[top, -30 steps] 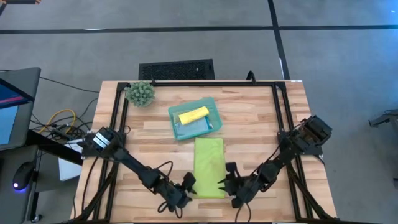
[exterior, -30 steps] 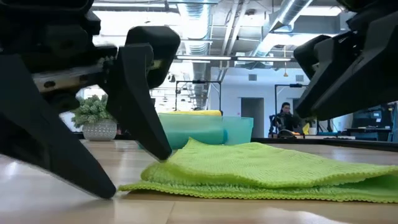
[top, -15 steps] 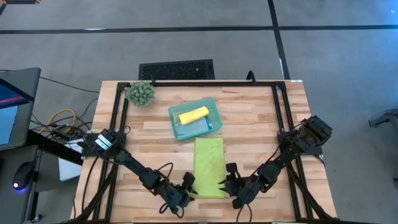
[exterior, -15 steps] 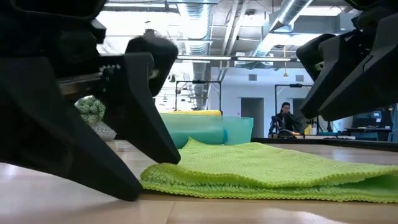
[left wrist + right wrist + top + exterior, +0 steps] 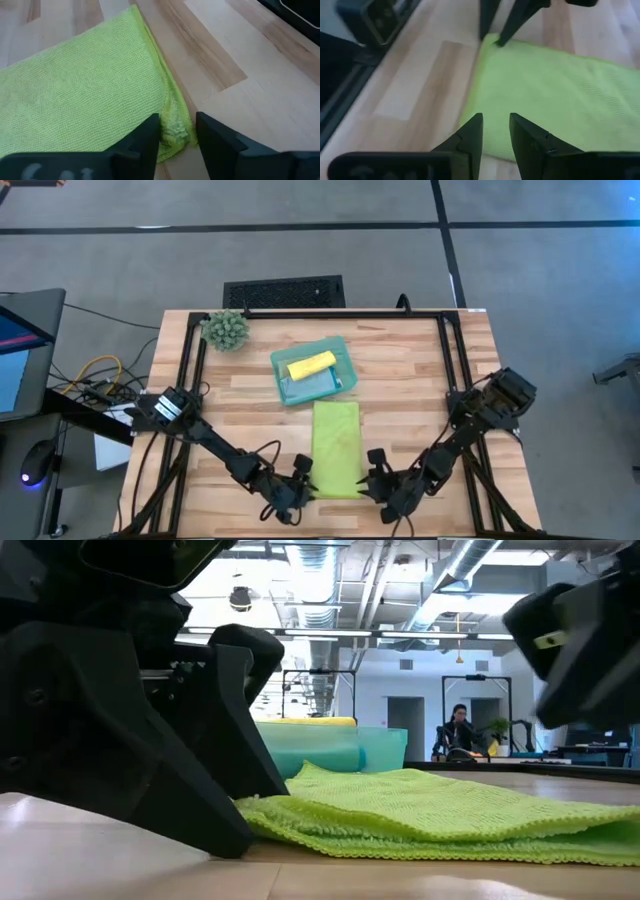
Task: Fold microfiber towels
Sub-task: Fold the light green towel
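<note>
Three towels showed from above: a lime green towel folded into a long strip near the table's six-o'clock edge, and a yellow towel and a light blue towel lying in one teal tray toward twelve o'clock. One spiky plant ball sat at about ten o'clock.

Two grippers worked the strip's near end. The left gripper stood at its seven-o'clock corner; its wrist camera showed what the overhead could not, the fingers a narrow gap apart with the bunched corner between them, apparently pinched though perhaps not fully clamped. The right gripper hung at the five-o'clock corner, fingers parted a little and above the cloth's edge, gripping nothing.

The low camera alone showed the strip's layered, slightly humped thickness and a seated person far back.

The table was pale butcher-block wood in a black frame, on grey carpet; overhead ran exposed ducts and strip lights.
</note>
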Tool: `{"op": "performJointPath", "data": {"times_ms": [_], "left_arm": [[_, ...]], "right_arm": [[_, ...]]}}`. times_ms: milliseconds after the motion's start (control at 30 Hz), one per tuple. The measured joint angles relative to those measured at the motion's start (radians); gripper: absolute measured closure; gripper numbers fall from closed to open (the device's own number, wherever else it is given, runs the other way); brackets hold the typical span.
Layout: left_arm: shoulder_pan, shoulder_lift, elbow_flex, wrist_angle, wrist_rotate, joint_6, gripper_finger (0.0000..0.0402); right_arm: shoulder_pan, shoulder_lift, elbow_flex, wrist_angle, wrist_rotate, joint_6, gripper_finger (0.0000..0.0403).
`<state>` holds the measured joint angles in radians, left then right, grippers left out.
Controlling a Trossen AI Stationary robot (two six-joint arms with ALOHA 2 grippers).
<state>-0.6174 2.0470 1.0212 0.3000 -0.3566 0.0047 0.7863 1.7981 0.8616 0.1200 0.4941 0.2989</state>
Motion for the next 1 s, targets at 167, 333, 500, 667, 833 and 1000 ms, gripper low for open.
{"op": "performJointPath", "data": {"times_ms": [167, 333, 500, 667, 833, 1000], "left_arm": [[-0.008, 0.004, 0.026, -0.023, -0.061, 0.021, 0.0336], [-0.008, 0.004, 0.042, -0.014, -0.064, 0.033, 0.0394], [-0.011, 0.004, 0.056, -0.009, -0.059, 0.001, 0.0388], [-0.017, 0.003, 0.06, -0.006, -0.057, -0.025, 0.0397], [-0.036, 0.002, 0.061, 0.005, -0.099, 0.03, 0.0397], [-0.041, 0.001, 0.06, 0.005, -0.131, 0.024, 0.0399]], "right_arm": [[0.024, 0.015, 0.0, 0.057, -0.075, 0.007, 0.0278], [0.034, 0.025, -0.001, 0.047, -0.098, -0.099, 0.0228], [0.029, 0.025, -0.001, 0.022, -0.069, -0.257, 0.0173], [0.031, 0.034, -0.001, 0.009, -0.063, -0.256, 0.0172], [0.039, 0.13, 0.005, 0.089, -0.056, -0.307, 0.0186], [0.055, 0.19, 0.031, 0.123, 0.025, -0.334, 0.0191]]}}
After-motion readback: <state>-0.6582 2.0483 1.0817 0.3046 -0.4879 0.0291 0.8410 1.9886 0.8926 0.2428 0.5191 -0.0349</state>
